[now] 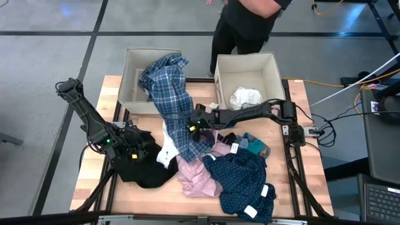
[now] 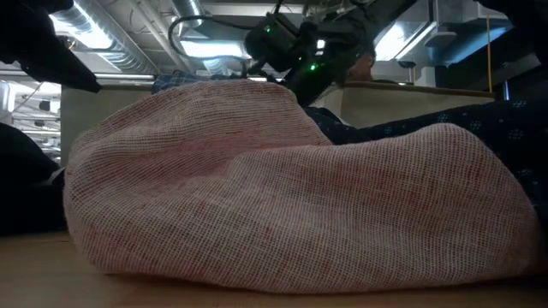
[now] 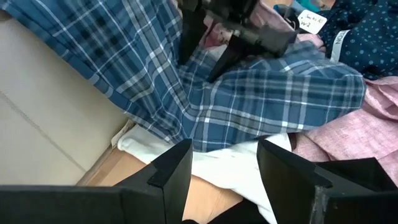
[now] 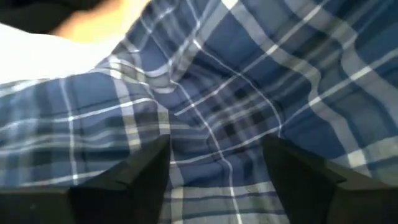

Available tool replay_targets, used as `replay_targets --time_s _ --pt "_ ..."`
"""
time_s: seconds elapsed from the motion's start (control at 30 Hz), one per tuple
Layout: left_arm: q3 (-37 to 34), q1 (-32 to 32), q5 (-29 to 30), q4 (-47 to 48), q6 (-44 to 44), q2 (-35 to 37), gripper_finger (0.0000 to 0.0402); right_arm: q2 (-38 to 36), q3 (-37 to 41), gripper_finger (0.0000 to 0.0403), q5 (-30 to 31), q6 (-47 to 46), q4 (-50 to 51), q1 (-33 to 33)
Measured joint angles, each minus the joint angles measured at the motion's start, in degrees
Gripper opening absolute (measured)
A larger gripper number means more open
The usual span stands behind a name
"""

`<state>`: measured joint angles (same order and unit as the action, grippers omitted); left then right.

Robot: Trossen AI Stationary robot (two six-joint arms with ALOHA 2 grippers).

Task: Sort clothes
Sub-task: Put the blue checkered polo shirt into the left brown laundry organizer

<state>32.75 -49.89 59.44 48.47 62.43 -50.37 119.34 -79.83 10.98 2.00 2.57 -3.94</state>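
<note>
The pink garment [image 2: 282,197] lay nearest. My left gripper [image 3: 224,174] waited open over the black garment [image 1: 145,170]. My right gripper [image 4: 214,168], fingers apart, pressed onto the blue plaid shirt [image 1: 172,94] trailing from the left bin [image 1: 130,75]; I judged 1 deep pinch best.

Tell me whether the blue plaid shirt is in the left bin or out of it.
Partly in: the blue plaid shirt drapes over the left bin's front rim, its lower end on the table.

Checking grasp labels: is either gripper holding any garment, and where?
Neither: right gripper open above the plaid shirt; left gripper open, empty.
</note>
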Motion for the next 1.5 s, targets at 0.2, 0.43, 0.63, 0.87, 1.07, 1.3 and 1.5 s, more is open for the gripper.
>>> replay_targets --time_s 0.2,0.43,0.63,0.87,1.07,1.3,1.5 --pt "0.0 0.0 0.1 -0.1 0.1 0.0 0.0172 1.0 0.0 0.0104 3.0 0.3 0.4 -0.2" --pt "0.0 0.0 0.0 -0.1 -0.1 0.0 0.0172 0.9 -3.1 0.0019 4.9 3.3 2.7 -0.2" --pt "0.0 0.0 0.0 0.0 -0.3 0.0 0.0172 0.0 -10.7 0.0006 6.0 8.4 8.7 0.2" --pt "0.0 0.0 0.0 0.1 -0.5 0.0 0.0172 -2.0 -18.8 0.0002 7.5 16.5 9.2 0.1" --pt "0.0 0.0 0.1 -0.2 -1.4 0.0 0.0172 -2.0 -29.3 0.0001 8.8 28.1 2.4 -1.8" --pt "0.0 0.0 0.3 -0.2 -1.6 0.0 0.0172 -1.4 -33.8 0.0001 -7.3 31.4 -17.4 -10.0" --pt "0.0 0.0 0.4 -0.1 -1.5 0.0 0.0172 5.5 -33.7 0.0001 -13.5 27.5 -35.2 -16.9"
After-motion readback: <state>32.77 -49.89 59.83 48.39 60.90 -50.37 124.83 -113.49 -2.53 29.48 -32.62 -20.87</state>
